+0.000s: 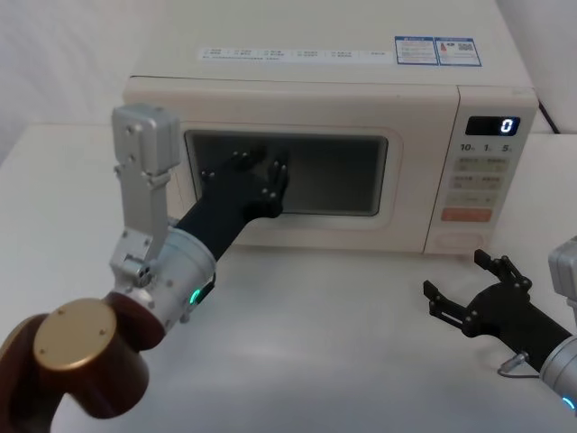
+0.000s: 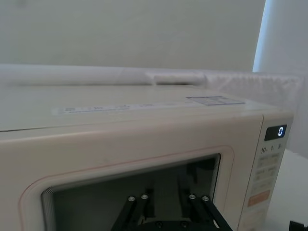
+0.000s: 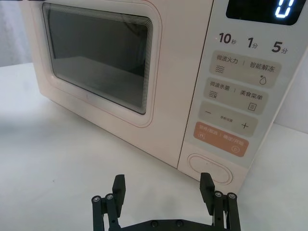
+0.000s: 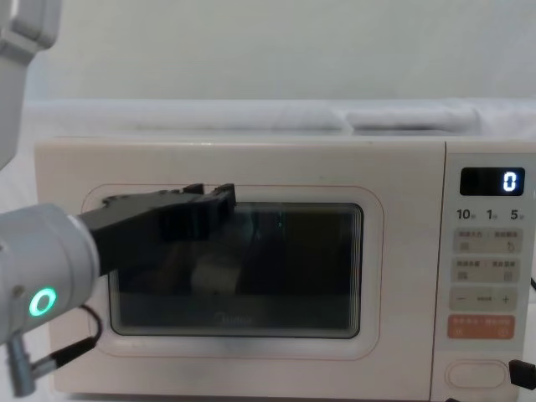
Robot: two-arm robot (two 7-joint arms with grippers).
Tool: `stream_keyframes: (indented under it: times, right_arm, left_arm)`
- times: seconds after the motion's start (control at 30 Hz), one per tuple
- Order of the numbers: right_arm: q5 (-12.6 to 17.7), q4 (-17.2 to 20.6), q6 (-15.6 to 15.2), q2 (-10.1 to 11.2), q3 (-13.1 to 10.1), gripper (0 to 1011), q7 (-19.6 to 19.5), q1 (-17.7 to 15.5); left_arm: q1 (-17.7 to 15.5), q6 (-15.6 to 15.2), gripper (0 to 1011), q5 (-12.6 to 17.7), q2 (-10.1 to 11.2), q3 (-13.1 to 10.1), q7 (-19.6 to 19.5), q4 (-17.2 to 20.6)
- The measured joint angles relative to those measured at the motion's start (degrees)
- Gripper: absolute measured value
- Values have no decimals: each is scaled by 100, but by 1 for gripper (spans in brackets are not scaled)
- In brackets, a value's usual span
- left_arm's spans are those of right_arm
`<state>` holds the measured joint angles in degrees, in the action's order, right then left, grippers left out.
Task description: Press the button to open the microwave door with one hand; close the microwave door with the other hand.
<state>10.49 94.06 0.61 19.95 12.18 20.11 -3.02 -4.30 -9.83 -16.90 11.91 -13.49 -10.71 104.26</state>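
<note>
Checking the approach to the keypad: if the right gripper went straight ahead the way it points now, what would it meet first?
Probably the wide cream pill-shaped button at the panel's foot: the open right gripper points at the microwave's lower right front, apart from it; depth is unclear.

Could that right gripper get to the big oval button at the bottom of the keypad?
Probably yes: the right gripper sits open just before the button, with bare table between.

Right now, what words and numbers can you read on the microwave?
"0": the display.
"10", "1", "5": under the display, on the keypad panel.
"Midea": on the microwave door, faint.
"−" and "+": one cream key.
"微波火力", "智能解冻", "微波杀菌", "美食菜单": the other cream keys.
Top stickers: too small to read.
</note>
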Motion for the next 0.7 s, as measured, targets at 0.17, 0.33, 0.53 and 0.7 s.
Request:
stream_keyframes:
  times: [0.17,0.33,0.53,0.7]
  right_arm:
    - [0,0,0,0,0,1000,0,0]
    - [0,0,0,0,0,1000,0,0]
    - [0,0,0,1,0,1000,0,0]
    - [0,0,0,0,0,1000,0,0]
  left_arm:
    - [252,99,470,37,123,99,63,120]
    - [470,218,630,64,171,226,130,148]
    - [739,363,807,49,219,426,155,147]
    - [905,443,946,19,244,544,154,115]
